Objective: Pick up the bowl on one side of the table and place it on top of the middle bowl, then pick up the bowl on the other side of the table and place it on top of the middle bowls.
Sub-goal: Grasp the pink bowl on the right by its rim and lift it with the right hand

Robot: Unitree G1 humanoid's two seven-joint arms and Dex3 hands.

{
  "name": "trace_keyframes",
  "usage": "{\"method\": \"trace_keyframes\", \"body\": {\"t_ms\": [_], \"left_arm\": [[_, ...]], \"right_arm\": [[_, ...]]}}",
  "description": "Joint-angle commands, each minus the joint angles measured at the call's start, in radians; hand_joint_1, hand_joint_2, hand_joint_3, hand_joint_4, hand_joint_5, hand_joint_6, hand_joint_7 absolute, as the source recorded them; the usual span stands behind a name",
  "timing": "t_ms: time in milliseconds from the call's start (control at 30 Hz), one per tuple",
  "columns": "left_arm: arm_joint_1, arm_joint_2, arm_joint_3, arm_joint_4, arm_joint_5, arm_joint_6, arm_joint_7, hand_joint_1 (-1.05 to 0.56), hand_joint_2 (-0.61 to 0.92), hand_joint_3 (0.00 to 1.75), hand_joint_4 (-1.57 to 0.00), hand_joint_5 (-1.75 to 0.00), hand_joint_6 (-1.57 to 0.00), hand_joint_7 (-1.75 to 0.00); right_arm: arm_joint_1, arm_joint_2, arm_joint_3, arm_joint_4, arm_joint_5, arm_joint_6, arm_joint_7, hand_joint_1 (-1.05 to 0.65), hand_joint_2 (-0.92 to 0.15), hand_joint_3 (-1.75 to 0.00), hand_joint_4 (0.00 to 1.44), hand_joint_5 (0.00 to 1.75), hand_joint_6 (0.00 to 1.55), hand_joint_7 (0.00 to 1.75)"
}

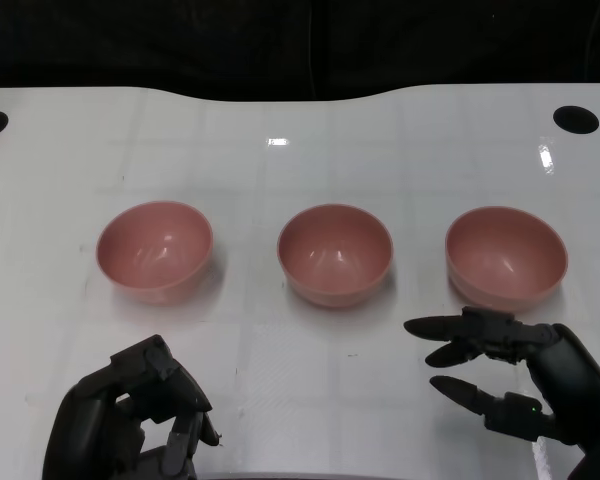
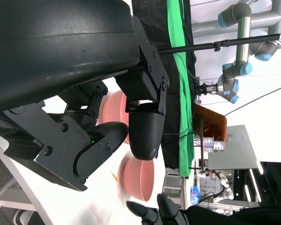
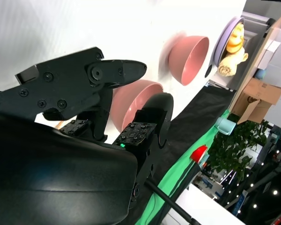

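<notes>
Three pink bowls sit in a row mid-frame on the white bench (image 1: 300,400): left bowl (image 1: 155,250), middle bowl (image 1: 334,254), right bowl (image 1: 506,257). Left hand (image 1: 130,410), lower left, curls empty; right hand (image 1: 510,375), lower right, spreads empty fingers.

Head view: left hand (image 1: 130,415) and right hand (image 1: 520,375) both cut off by the bottom edge; right also runs off the right edge. Left wrist view: own fingers (image 2: 145,129) cover most of the nearer pink bowl (image 2: 113,112); right hand (image 2: 154,213) clipped at the bottom edge. Right wrist view: fingers (image 3: 150,122) hide part of the nearest bowl (image 3: 129,101). Background clutter at right includes a cardboard box and a plant.
</notes>
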Motion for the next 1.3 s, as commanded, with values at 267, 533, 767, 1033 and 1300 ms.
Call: {"method": "trace_keyframes", "body": {"t_ms": [267, 533, 767, 1033, 1300], "left_arm": [[0.003, 0.002, 0.006, -0.012, -0.001, -0.003, -0.002, -0.08, 0.45, 1.21, -0.88, -1.55, -0.85, -1.37], [0.001, 0.010, 0.008, -0.011, -0.011, 0.002, -0.012, -0.08, 0.47, 1.16, -0.86, -1.57, -0.84, -1.37], [0.005, 0.009, 0.008, -0.016, -0.023, 0.009, -0.018, -0.08, 0.47, 1.17, -0.86, -1.55, -0.84, -1.37], [0.009, 0.006, 0.006, -0.019, -0.006, 0.007, -0.003, -0.08, 0.47, 1.19, -0.86, -1.55, -0.84, -1.38], [0.018, 0.007, 0.007, -0.029, -0.015, 0.011, -0.014, -0.08, 0.47, 1.19, -0.86, -1.55, -0.83, -1.37]], "right_arm": [[-0.063, -0.117, -0.046, -0.094, -0.225, 0.070, -0.095, -0.49, -0.92, -0.04, 0.21, 0.76, 0.50, 0.00], [-0.144, -0.187, 0.000, -0.131, -0.462, 0.234, -0.111, -0.59, -0.91, -0.01, 0.06, 0.68, 0.31, 0.00], [-0.232, -0.200, 0.073, -0.096, -0.632, 0.380, -0.127, -0.57, -0.86, 0.00, 0.03, 0.65, 0.30, 0.01], [-0.369, -0.193, 0.173, 0.087, -0.715, 0.508, -0.101, -0.51, -0.87, 0.00, 0.14, 0.44, 0.29, 0.00], [-0.511, -0.176, 0.276, 0.377, -0.723, 0.532, -0.157, -0.50, -0.89, 0.00, 0.25, 0.27, 0.32, 0.01]]}}
